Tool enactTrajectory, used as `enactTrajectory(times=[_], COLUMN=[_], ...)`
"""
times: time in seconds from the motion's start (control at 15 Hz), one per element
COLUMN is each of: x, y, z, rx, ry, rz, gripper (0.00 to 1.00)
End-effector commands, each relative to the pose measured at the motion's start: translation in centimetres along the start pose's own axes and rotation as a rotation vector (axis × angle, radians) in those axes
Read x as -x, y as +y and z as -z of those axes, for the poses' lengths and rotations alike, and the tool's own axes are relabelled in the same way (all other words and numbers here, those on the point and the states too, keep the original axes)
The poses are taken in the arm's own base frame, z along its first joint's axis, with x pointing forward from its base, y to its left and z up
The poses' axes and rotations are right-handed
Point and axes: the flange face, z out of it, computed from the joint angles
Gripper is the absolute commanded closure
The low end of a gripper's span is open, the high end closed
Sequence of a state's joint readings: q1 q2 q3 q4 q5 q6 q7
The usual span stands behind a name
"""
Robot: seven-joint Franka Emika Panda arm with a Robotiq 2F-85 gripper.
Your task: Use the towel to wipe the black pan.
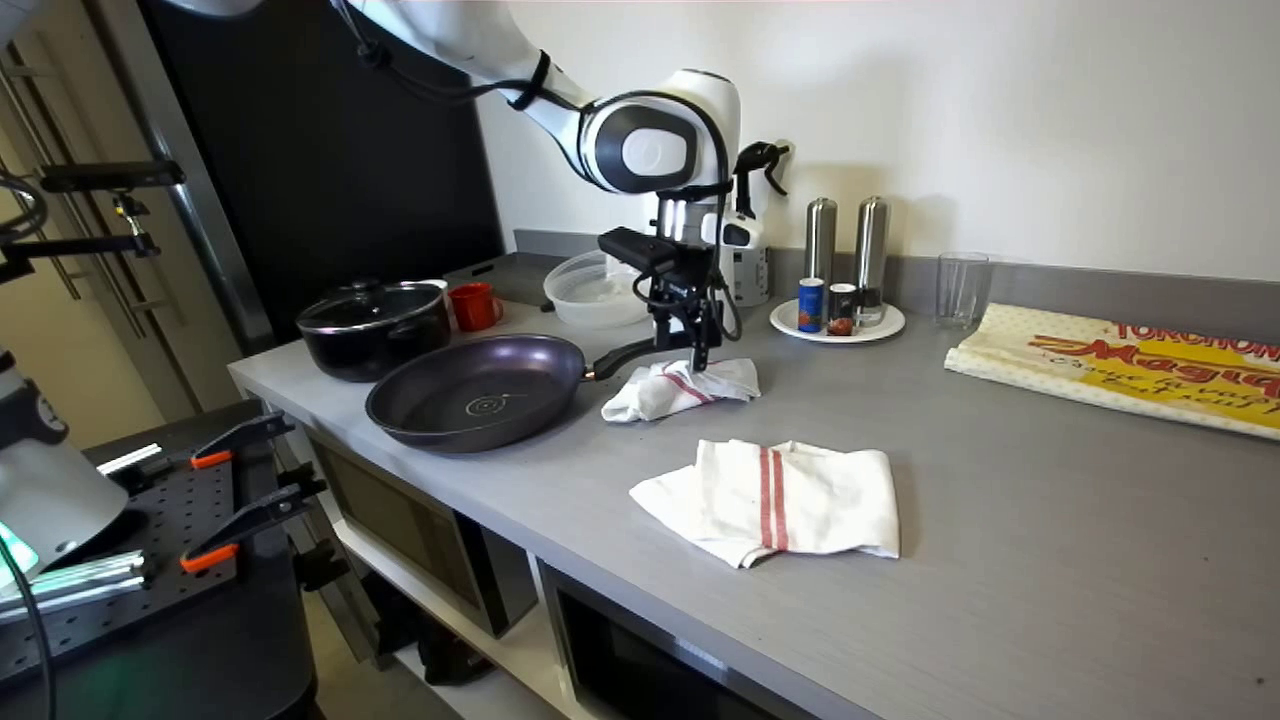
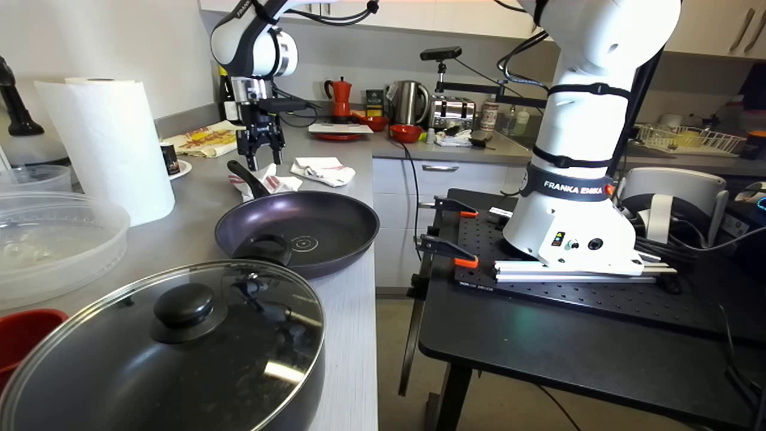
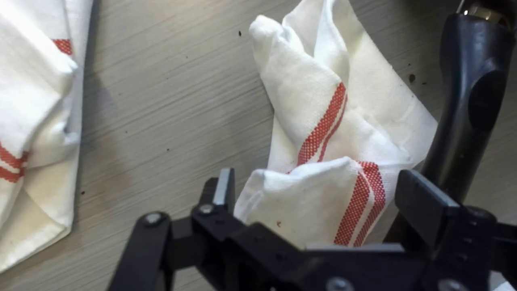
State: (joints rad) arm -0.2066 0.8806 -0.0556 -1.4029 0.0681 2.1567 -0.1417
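The towel [image 3: 339,125] lies crumpled just beside the handle [image 3: 464,101] of the black pan [image 1: 440,385]; it should prove light, soft and limp, best pinched by its raised fold [image 3: 311,182], clear of that handle. The hand [image 3: 321,188], jaws spread wide, holds nothing.

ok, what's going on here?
A white Franka robot arm has its black end effector open, poised over a crumpled white cloth towel with red stripes. Nothing is gripped yet; whether it touches that towel isn't clear. The towel lies on the grey countertop beside the black handle of the round black frying pan, which isn't being wiped yet. A second white red-striped cloth towel, folded, lies apart on the same countertop.
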Motion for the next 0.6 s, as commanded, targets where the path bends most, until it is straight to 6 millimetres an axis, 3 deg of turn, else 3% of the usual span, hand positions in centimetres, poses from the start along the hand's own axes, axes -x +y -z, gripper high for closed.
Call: enactTrajectory(times=[0.0, 0.53], x=[-0.9, -0.7], y=[-0.4, -0.7], z=[-0.8, -3.5], rx=[0.002, 0.001], ry=[-0.001, -0.032], rz=[-0.016, -0.009], gripper=[0.00, 0.00])
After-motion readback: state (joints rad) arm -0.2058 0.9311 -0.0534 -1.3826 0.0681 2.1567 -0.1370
